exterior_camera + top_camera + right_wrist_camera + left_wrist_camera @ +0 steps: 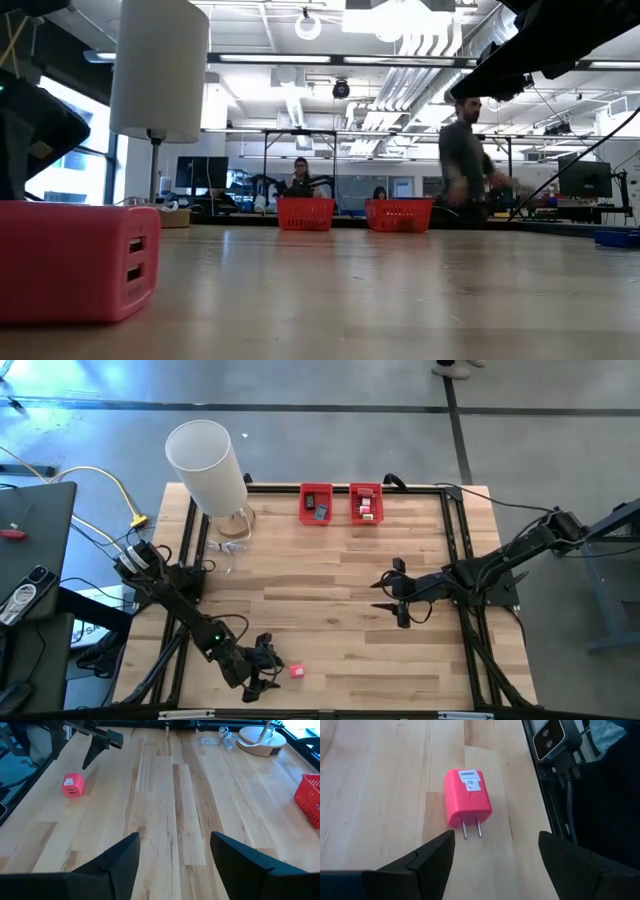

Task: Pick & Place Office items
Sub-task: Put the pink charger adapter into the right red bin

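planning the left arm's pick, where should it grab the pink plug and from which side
Grip the pink plug across its two broad side faces, coming down from above. It lies flat on the table with its prongs pointing at the open left pincer, so an end-on grip would meet the prongs; the smooth sides are free.

Wooden table (330, 610) with pink charger (297, 671), 2 red bins (340, 503), lamp (212, 470)

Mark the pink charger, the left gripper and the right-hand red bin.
pink charger (467, 796), left wrist view, top face.
left gripper (268, 665), high view, between fingertips.
right-hand red bin (353, 506), high view, left wall.
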Controlling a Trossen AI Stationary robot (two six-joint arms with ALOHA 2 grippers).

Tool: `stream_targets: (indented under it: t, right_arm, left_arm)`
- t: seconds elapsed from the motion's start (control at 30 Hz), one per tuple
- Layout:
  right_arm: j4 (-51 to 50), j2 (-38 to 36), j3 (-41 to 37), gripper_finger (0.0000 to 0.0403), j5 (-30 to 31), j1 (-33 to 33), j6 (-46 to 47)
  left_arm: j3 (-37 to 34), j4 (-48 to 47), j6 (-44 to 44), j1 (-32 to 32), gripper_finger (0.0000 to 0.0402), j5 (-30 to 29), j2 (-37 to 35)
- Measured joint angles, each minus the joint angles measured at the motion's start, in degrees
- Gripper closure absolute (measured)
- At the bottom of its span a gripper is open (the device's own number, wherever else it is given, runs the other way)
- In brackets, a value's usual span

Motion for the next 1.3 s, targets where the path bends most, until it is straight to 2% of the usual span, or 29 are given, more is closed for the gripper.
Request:
stream_targets:
  t: [0.37,0.6,0.87,0.97,1.3]
  right_arm:
    - [-0.02,0.00,0.00,0.0172,0.01,0.01,0.02]
    - [0.85,0.00,0.00,0.0172,0.01,-0.01,0.02]
    - [1.23,0.00,0.00,0.0172,0.01,-0.01,0.02]
    - [1.23,0.00,0.00,0.0172,0.05,-0.10,0.02]
    - [2.05,0.00,0.00,0.0172,0.05,-0.10,0.00]
  left_arm:
    - [0.00,-0.11,-2.75,-2.65,0.0121,-0.24,0.00]
    - [0.00,-0.09,-2.92,-4.25,0.0121,-4.72,0.00]
    - [0.00,-0.03,-4.90,-5.88,0.0121,-7.08,0.01]
    - [0.02,1.28,-5.04,-6.38,0.0121,-9.21,1.22]
    - [0.02,8.80,-4.82,-6.58,0.0121,-9.12,6.42]
